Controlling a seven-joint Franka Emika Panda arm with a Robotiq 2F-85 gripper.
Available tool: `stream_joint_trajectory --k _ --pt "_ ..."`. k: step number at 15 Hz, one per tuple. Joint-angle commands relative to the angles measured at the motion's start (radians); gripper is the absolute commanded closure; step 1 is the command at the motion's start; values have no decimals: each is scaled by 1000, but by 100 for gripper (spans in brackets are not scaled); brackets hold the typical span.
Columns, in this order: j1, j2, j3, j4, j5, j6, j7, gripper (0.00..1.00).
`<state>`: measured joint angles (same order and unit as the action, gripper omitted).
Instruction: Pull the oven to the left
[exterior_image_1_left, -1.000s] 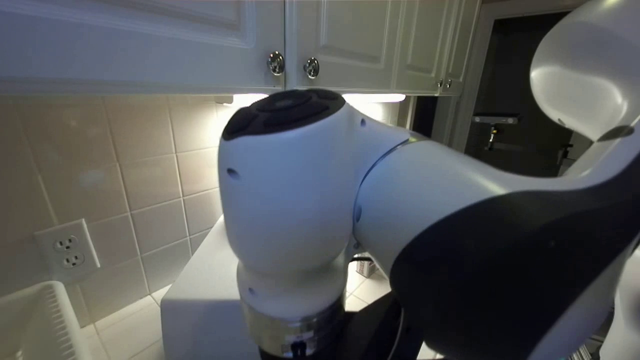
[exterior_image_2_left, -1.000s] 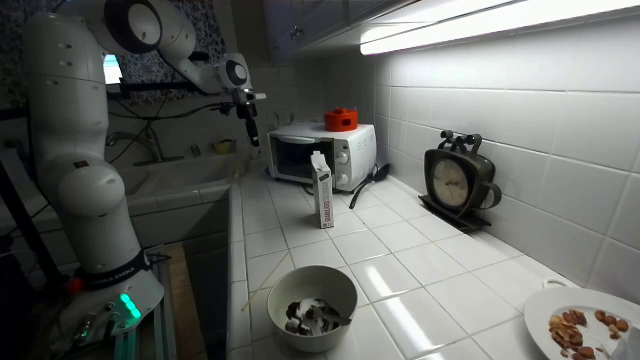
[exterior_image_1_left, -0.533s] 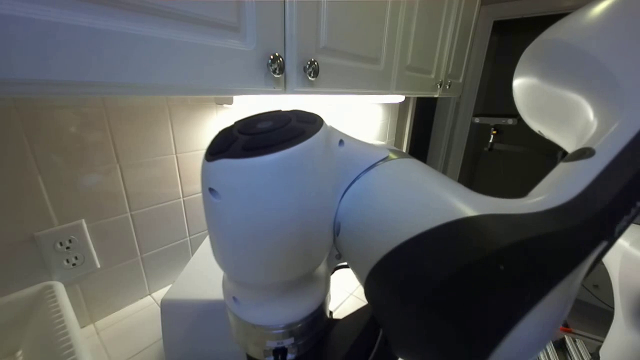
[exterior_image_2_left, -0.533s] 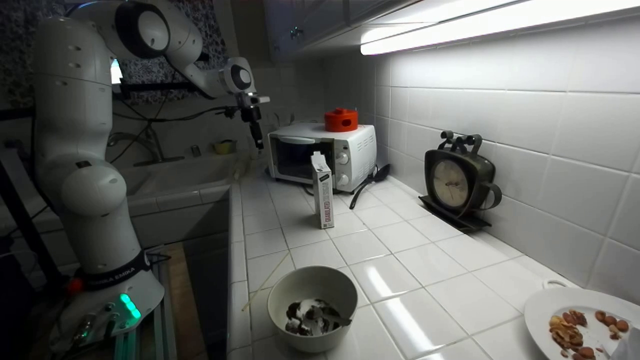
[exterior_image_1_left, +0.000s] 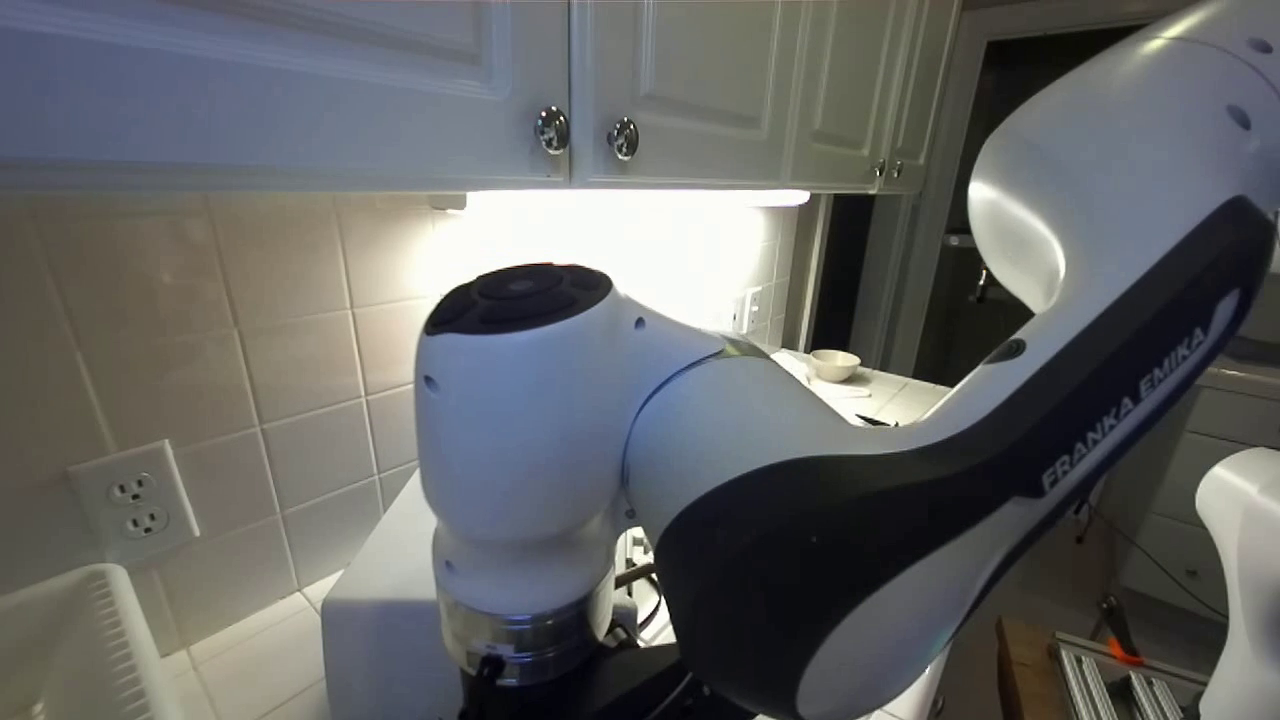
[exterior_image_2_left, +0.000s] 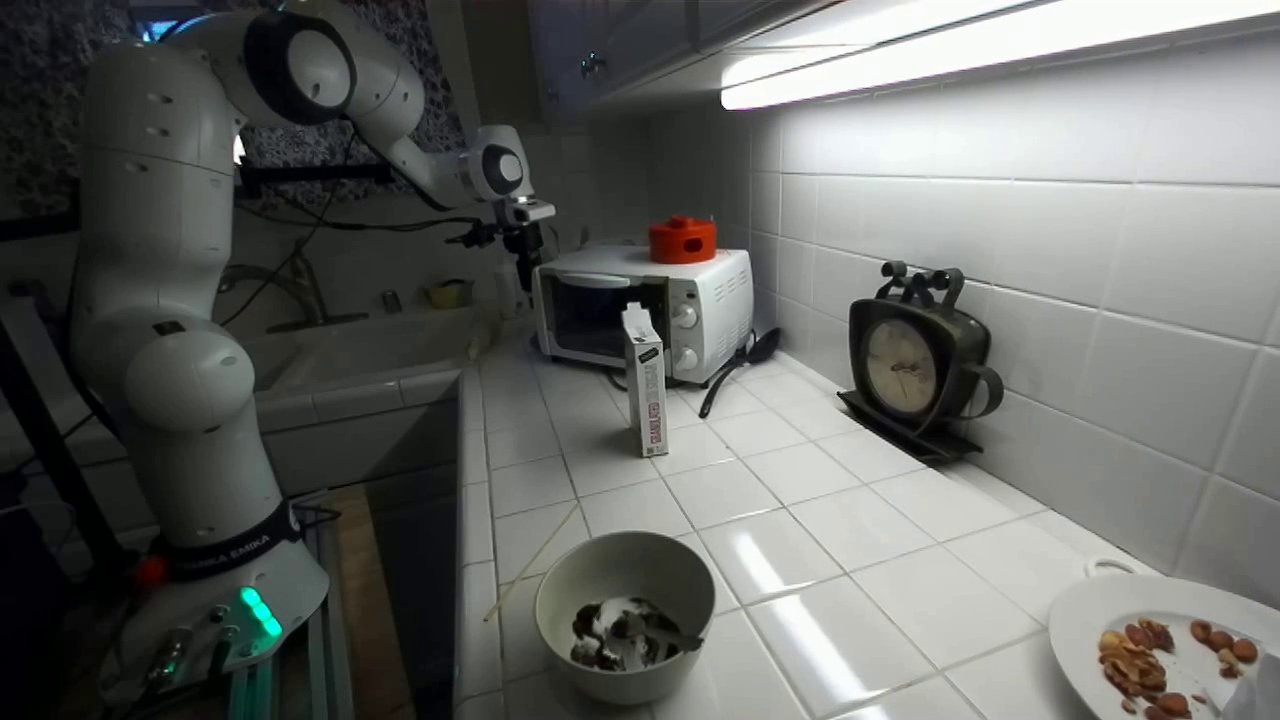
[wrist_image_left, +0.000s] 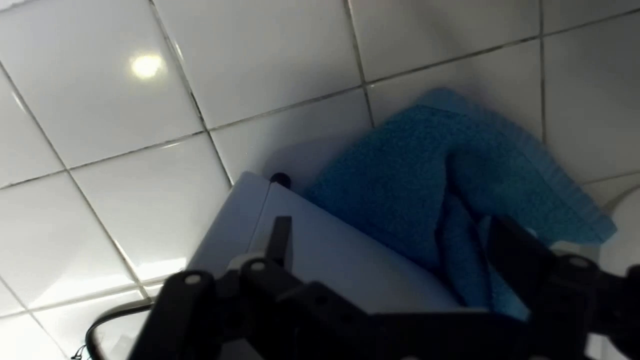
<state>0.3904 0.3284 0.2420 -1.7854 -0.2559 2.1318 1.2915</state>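
The oven is a white box with a dark glass door and side knobs. It stands on the counter in an exterior view (exterior_image_2_left: 722, 310), and part of its white body shows behind my arm in an exterior view (exterior_image_1_left: 385, 610). My gripper (exterior_image_2_left: 526, 275) points down close beside the oven's left end; contact cannot be told. In the wrist view the open gripper (wrist_image_left: 389, 220) has one finger over the oven's white side (wrist_image_left: 345, 255) and the other over a blue cloth (wrist_image_left: 395, 185). Nothing is held between the fingers. In an exterior view the gripper's fingers are below the picture's bottom edge, and my arm hides most of the oven.
A red pot (exterior_image_2_left: 682, 241) sits on the oven. A sugar box (exterior_image_2_left: 648, 395) stands in front of it, and a black spoon (exterior_image_2_left: 732, 373) lies at its right. A dark clock (exterior_image_2_left: 905, 365), a bowl (exterior_image_2_left: 552, 610) and a plate (exterior_image_2_left: 1085, 640) are further along. Cabinets (exterior_image_1_left: 700, 90) hang above.
My arm and gripper have moved right and slightly down, closer to the oven's left end. The oven and other objects have not visibly moved.
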Motion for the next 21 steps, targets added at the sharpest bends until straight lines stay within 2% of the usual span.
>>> stream_joint_trajectory --k 1,10,15,21 --pt "25 59 -24 39 31 54 72 0" --pt "105 166 -89 117 -19 62 318 0" --pt "137 198 -125 124 -121 112 291 0" --pt "155 232 -148 129 -189 167 275 0"
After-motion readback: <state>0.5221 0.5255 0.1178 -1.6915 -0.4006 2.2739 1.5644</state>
